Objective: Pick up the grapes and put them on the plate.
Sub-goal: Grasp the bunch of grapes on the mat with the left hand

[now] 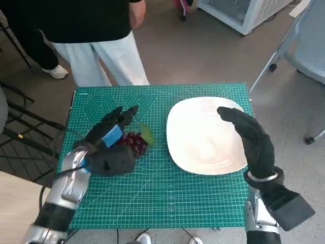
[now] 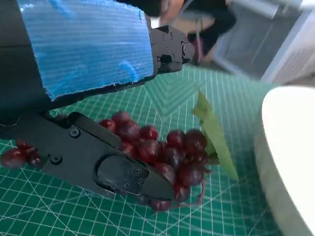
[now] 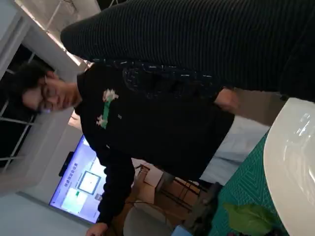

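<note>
A bunch of dark red grapes with a green leaf lies on the green cutting mat, just left of the white plate. My left hand sits over the bunch's left side. In the left wrist view one black finger lies along the grapes and touches them, while another finger stands above them, apart. The grapes rest on the mat. My right hand hovers over the plate's right part, fingers stretched out, holding nothing. The plate's rim shows beside the leaf.
A person in a black top stands at the table's far edge, also seen in the right wrist view. A chair stands at the right, a white cabinet behind, a black rack at the left.
</note>
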You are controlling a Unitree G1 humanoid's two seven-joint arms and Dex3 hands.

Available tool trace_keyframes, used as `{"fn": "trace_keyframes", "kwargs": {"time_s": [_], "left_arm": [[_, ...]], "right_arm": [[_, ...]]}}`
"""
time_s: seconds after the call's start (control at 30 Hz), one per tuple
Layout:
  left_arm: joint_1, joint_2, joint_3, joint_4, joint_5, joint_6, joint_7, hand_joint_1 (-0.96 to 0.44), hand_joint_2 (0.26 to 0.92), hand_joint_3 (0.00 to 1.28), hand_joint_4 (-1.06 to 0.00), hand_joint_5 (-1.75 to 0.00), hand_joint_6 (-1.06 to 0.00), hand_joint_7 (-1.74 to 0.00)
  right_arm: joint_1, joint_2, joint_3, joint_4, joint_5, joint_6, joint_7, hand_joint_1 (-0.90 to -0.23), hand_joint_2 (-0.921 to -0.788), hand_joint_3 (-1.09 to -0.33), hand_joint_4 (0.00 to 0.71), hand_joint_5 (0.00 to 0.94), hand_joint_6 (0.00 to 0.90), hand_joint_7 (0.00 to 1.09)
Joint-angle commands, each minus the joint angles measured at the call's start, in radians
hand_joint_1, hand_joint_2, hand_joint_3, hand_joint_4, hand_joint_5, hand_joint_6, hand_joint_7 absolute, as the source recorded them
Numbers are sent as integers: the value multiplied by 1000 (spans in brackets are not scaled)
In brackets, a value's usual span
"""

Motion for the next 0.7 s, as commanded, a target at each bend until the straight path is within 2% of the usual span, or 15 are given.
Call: {"fn": "trace_keyframes", "kwargs": {"time_s": [0.03, 0.37, 0.7], "left_arm": [[-60, -7, -35, 55, 8, 50, -38, -485, 768, 0, 1, 1, -60, 0], [-145, -24, -95, 178, 12, 124, -71, -485, 769, 1, 1, 1, -52, 0], [-211, -50, -139, 328, 11, 132, -42, -497, 771, 1, 1, 1, -53, -2]], "right_arm": [[5, -10, -3, 14, 0, 5, 2, -598, -921, -732, 178, 1, -1, 425], [4, -16, -5, 16, -4, 2, -2, -611, -921, -726, 178, 1, -1, 420], [1, -19, -6, 22, 0, 2, 1, -618, -921, -720, 179, 1, 1, 425]]}}
